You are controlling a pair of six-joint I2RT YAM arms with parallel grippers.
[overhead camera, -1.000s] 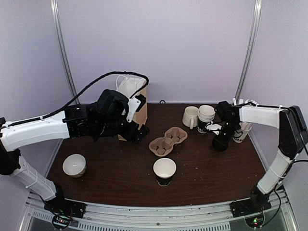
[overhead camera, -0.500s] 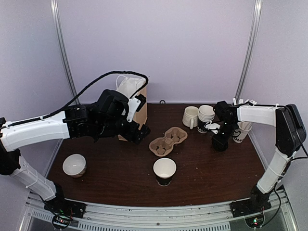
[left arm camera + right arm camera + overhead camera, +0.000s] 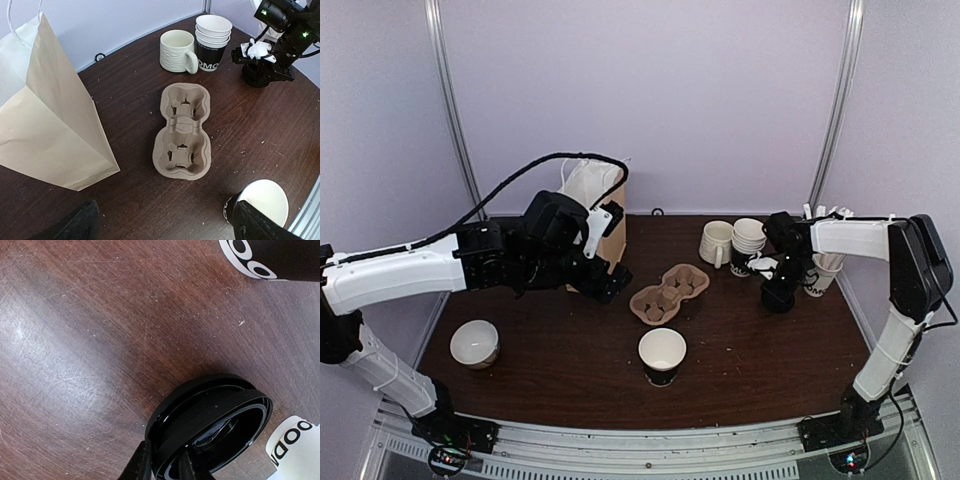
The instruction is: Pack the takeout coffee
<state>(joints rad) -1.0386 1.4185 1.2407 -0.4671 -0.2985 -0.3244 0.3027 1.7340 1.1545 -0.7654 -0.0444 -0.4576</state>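
The takeout coffee cup [image 3: 662, 355], white with a black lower band, stands open and lidless at the front middle; it also shows in the left wrist view [image 3: 264, 200]. My right gripper [image 3: 778, 294] is down on black plastic lids [image 3: 215, 420] at the right. Its fingers [image 3: 141, 465] are closing on the rim of the upper, tilted lid. My left gripper [image 3: 610, 278] hovers open and empty between the paper bag and the carrier, its fingers [image 3: 77, 225] wide apart over bare table.
A brown paper bag [image 3: 595, 215] stands at the back left. A pulp cup carrier [image 3: 669, 293] lies mid-table. A white mug [image 3: 716, 242], a stack of paper cups [image 3: 748, 245] and a cup of white sticks [image 3: 820, 272] crowd the right. A small bowl-like cup [image 3: 475, 343] sits front left.
My right gripper has shifted slightly and settled on the lids. My left arm has barely moved.
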